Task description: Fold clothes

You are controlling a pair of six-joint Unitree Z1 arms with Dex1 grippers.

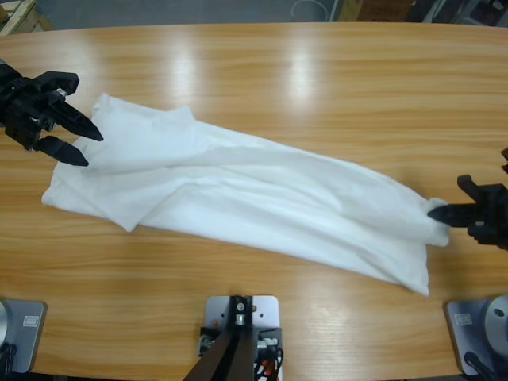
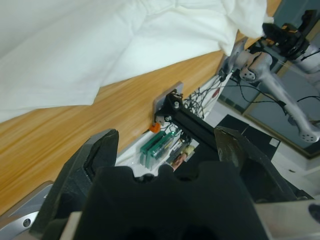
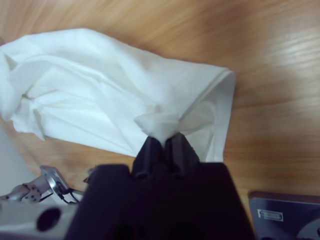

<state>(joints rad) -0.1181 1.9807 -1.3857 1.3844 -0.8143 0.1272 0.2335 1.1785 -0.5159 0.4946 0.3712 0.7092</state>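
Observation:
A white T-shirt (image 1: 238,190) lies stretched into a long, creased band across the wooden table (image 1: 317,71), running from upper left to lower right. My left gripper (image 1: 91,149) stands open at the shirt's left end, its jaws straddling the cloth edge in the high view. In the left wrist view the gripper (image 2: 167,135) has nothing between its jaws and the shirt (image 2: 100,50) lies beyond them. My right gripper (image 1: 435,213) is shut on the shirt's right end. The right wrist view shows this gripper (image 3: 162,140) pinching a small tuft of the white cloth (image 3: 100,90).
Bare wood surrounds the shirt on all sides, with wide room at the back (image 1: 357,95) and along the front edge (image 1: 119,278). In the left wrist view the right arm (image 2: 275,85) shows past the table's edge.

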